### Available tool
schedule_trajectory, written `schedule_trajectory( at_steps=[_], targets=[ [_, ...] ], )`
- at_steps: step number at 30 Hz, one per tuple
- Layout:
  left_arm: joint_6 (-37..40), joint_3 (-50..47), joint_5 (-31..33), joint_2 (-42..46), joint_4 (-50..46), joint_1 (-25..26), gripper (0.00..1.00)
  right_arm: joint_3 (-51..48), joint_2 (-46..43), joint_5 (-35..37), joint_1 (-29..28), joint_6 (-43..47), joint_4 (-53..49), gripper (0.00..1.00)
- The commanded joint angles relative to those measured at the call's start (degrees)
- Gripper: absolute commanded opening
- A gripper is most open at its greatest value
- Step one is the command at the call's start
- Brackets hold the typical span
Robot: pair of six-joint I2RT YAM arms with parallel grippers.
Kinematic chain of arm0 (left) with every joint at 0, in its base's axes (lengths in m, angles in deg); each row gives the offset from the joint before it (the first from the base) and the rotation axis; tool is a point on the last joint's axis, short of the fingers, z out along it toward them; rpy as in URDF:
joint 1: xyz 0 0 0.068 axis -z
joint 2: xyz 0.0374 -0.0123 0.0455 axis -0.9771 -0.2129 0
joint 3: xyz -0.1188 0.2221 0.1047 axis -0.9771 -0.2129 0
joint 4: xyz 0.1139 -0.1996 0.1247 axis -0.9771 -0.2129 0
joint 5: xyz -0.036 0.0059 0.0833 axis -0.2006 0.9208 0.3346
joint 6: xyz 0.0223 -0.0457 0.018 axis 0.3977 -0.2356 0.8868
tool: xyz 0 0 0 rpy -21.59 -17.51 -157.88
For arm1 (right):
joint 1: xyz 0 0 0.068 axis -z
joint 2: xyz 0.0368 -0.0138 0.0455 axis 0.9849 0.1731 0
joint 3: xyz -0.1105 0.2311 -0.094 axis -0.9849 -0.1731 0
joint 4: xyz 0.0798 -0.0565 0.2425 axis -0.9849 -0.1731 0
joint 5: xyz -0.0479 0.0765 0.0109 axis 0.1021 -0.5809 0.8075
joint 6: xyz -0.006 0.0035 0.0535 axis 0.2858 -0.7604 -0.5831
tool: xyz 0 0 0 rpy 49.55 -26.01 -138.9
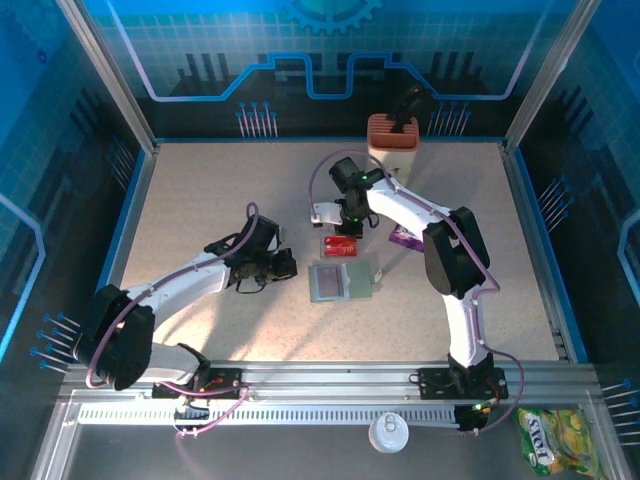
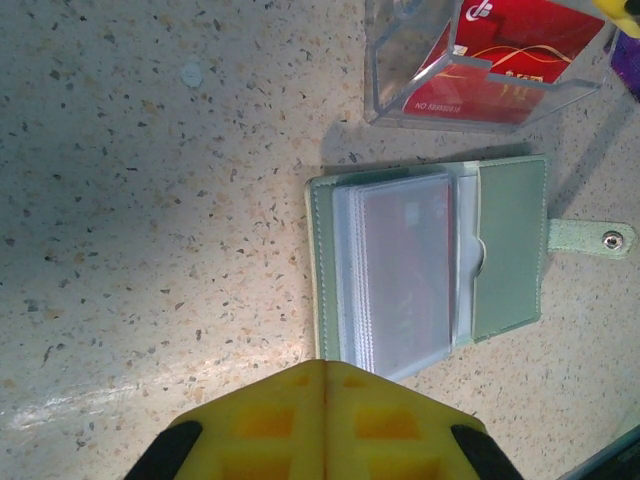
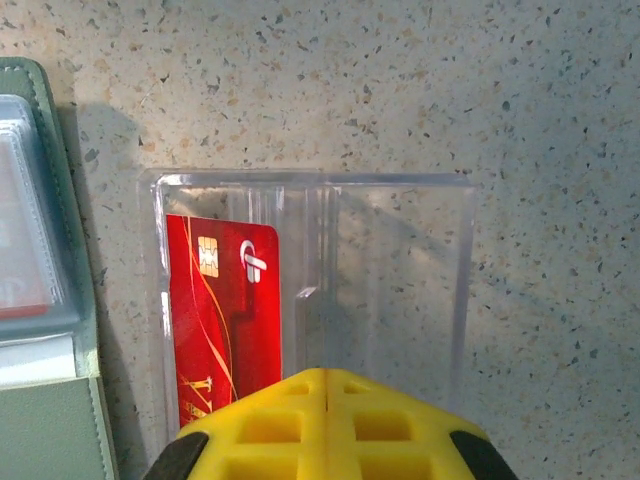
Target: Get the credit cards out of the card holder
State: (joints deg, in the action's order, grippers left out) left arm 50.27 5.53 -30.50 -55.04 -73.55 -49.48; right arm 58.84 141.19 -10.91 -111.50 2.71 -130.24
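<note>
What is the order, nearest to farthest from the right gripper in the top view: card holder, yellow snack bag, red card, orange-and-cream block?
1. Red card, in the clear tray under the right gripper.
2. Card holder, lying open just toward the near edge.
3. Orange-and-cream block, at the far edge.
4. Yellow snack bag, beyond the near right corner.

Right claw (image 3: 326,388) at bottom edge, yellow fingers pressed together. Beyond it, clear plastic tray (image 3: 400,260) on speckled table (image 3: 500,80). Red credit card (image 3: 222,320) lies in tray's left compartment. Card holder (image 3: 45,430) at left, just beside tray.
</note>
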Motion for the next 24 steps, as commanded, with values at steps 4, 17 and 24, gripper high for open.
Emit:
schedule_trajectory(
  at_steps=[4, 17, 24],
  targets=[
    [-0.7, -1.16, 0.13, 1.14, 0.48, -0.46, 0.06, -0.38, -0.23, 0.36, -0.75, -1.4, 1.04, 0.0],
    [-2.69, -2.47, -4.43, -1.88, 6.28, 1.29, 0.07, -8.56, -12.9, -3.84, -3.57, -27.15, 8.04, 0.03],
    [-4.23, -1.93, -4.57, -5.4, 8.27, 3.63, 0.07, -21.29, -18.69, -7.9, -7.04, -57.18, 16.65, 0.06]
  ],
)
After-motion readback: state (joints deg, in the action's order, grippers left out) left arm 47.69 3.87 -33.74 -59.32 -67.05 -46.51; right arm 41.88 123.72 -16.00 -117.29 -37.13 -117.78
